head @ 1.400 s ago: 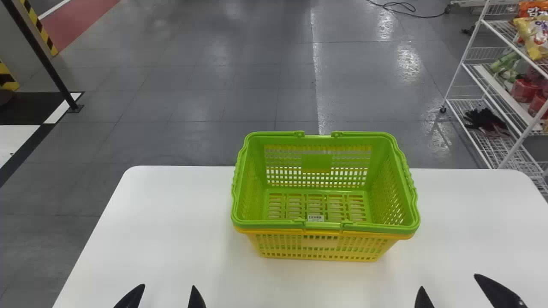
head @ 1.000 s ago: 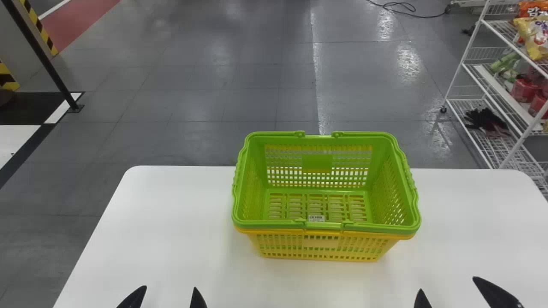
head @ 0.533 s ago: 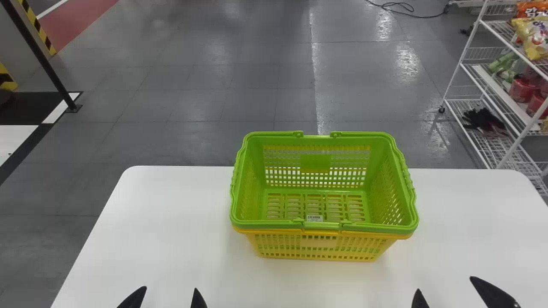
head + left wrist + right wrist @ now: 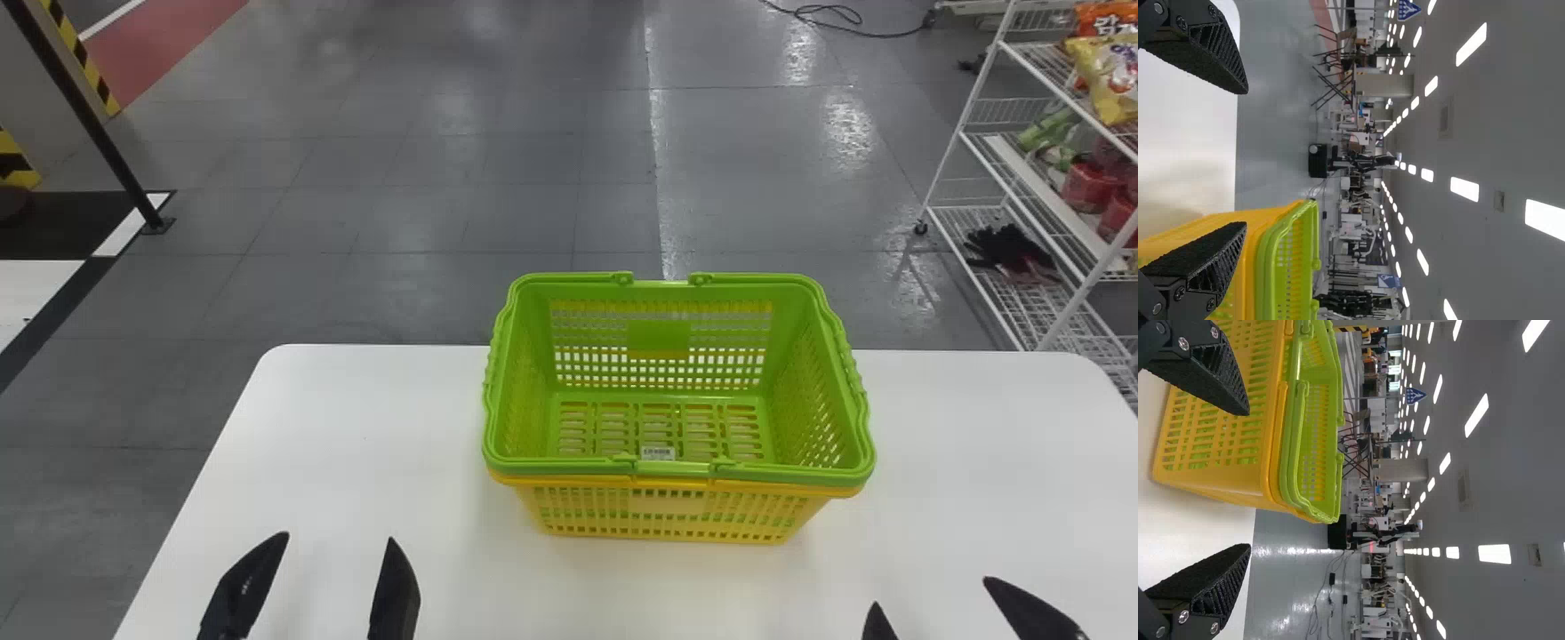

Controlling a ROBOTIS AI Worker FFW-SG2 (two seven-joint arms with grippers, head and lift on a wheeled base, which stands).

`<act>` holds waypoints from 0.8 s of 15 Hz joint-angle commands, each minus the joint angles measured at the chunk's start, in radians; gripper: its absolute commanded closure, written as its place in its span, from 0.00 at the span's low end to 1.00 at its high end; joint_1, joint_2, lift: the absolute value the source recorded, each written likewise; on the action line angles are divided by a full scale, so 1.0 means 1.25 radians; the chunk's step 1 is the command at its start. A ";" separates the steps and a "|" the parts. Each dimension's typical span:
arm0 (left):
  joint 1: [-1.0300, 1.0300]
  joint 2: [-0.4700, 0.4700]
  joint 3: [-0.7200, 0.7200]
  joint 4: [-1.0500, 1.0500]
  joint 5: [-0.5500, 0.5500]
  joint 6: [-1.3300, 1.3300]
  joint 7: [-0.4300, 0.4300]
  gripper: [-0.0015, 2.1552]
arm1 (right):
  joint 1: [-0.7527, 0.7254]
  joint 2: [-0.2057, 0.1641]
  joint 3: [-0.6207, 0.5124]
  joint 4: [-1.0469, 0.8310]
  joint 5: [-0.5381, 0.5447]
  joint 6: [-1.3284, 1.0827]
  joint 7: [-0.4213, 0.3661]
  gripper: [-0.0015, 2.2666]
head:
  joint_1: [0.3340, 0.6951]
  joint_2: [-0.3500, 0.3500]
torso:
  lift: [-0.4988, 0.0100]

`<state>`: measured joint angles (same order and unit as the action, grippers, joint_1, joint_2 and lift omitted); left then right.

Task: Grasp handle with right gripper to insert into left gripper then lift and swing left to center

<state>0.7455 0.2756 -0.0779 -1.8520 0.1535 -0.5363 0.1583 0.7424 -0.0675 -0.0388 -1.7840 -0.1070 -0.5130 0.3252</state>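
Head view has the green basket [image 4: 658, 338] near the middle, nested inside a yellow basket [image 4: 667, 505] on the white tabletop [image 4: 373, 427]. Both baskets stand upright. The green basket's handles lie folded down along its rim, with a bumpy right grip [image 4: 855, 382] on one short side and a bumpy left grip [image 4: 492, 364] on the other.

The left pincer [image 4: 338, 538] is wide, with nothing between its fingers. The right pincer [image 4: 932, 592] is wide too and holds nothing. Both are on the robot's side of the baskets, one toward each side, and neither touches them.

So the job looks to be right at its start: getting near the handle, with no grab made yet. Next, the left pincer should go forward to a handle, most likely by the left grip, line up its fingers around it and squeeze. Then it must tip the handle up and bring it over to the right pincer, which should wait wide until the bar is well inside. Only then comes the lift and the swing.

The handle sits close to the rim, so a finger could bump the edge or pinch the rim too. The yellow basket might stick and come up with the green one.
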 commanded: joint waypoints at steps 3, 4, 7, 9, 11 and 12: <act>-0.048 0.011 0.061 -0.151 0.058 0.244 -0.054 0.06 | 0.000 0.000 0.003 0.000 0.003 0.000 0.000 0.04 | 1.00 0.65 | 0.80; -0.067 0.011 0.076 -0.178 0.078 0.301 -0.073 0.06 | 0.000 0.001 0.003 0.000 0.005 0.000 0.000 0.04 | 1.00 0.66 | 0.80; -0.126 0.016 0.111 -0.219 0.155 0.470 -0.141 0.06 | 0.002 0.001 0.006 0.000 0.008 0.000 0.000 0.04 | 1.00 0.66 | 0.80; -0.183 0.011 0.160 -0.222 0.253 0.613 -0.210 0.06 | 0.002 0.001 0.009 0.000 0.012 0.000 -0.001 0.04 | 1.00 0.65 | 0.80; -0.252 0.010 0.191 -0.218 0.301 0.716 -0.236 0.06 | 0.005 0.001 0.013 -0.002 0.017 0.002 -0.001 0.04 | 1.00 0.65 | 0.80; -0.279 0.010 0.202 -0.216 0.310 0.750 -0.238 0.06 | 0.007 0.001 0.013 -0.002 0.017 0.002 -0.001 0.04 | 1.00 0.65 | 0.80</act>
<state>0.4483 0.2890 0.1531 -2.1263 0.5151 0.3299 -0.1386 0.7483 -0.0659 -0.0243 -1.7863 -0.0881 -0.5105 0.3236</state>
